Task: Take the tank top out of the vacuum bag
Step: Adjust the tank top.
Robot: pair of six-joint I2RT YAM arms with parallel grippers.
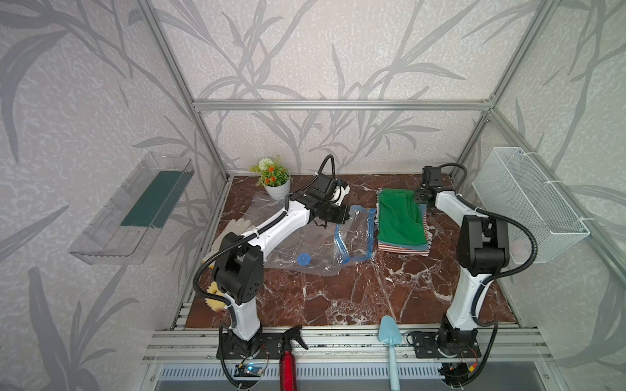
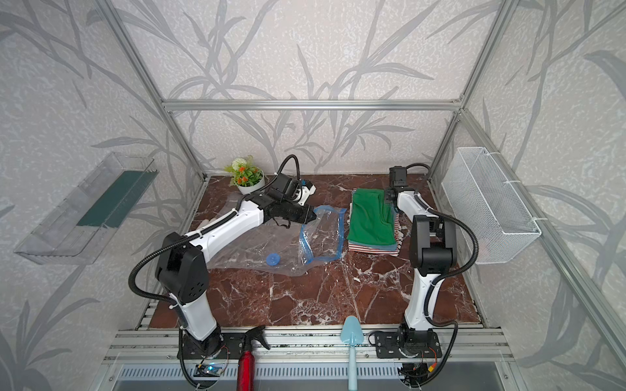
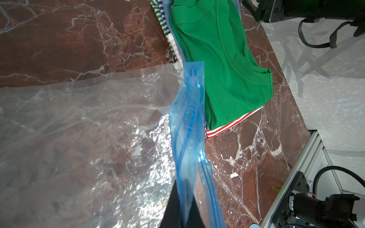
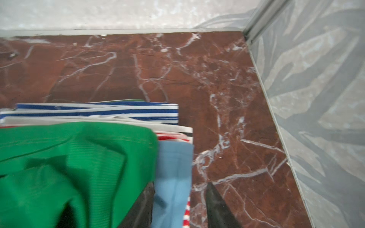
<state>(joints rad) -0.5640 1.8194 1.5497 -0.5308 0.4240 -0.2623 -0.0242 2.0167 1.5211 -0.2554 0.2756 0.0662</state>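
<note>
Tank top [image 1: 398,216]: green ribbed knit, stitched binding at neck and armholes, lying rumpled on top of the clothes stack [image 1: 403,250], so by my reading already clear of the vacuum bag [image 1: 305,247], whose mouth stands just beside the stack. I judge the top light, soft and floppy, nothing stiff to lever. It will drape and drag whatever it catches, so the best hold is a single-layer pinch at a bound edge or strap, leaving the garments beneath it alone. Bag is big, clear, crinkly and full of glare, and looks empty; blue zip strip [image 3: 187,122] rims the mouth, round blue valve [image 1: 304,260] sits farther from the stack. The film looks slippery, so I'd hold the strip. Left claw [image 3: 184,199] is pinched shut on that strip, mouth raised off the tabletop [image 1: 338,298]. Right claw [image 4: 179,185] is at the stack's far corner, jaws apart astride a blue garment [image 4: 173,167], gripping nothing I can make out
</note>
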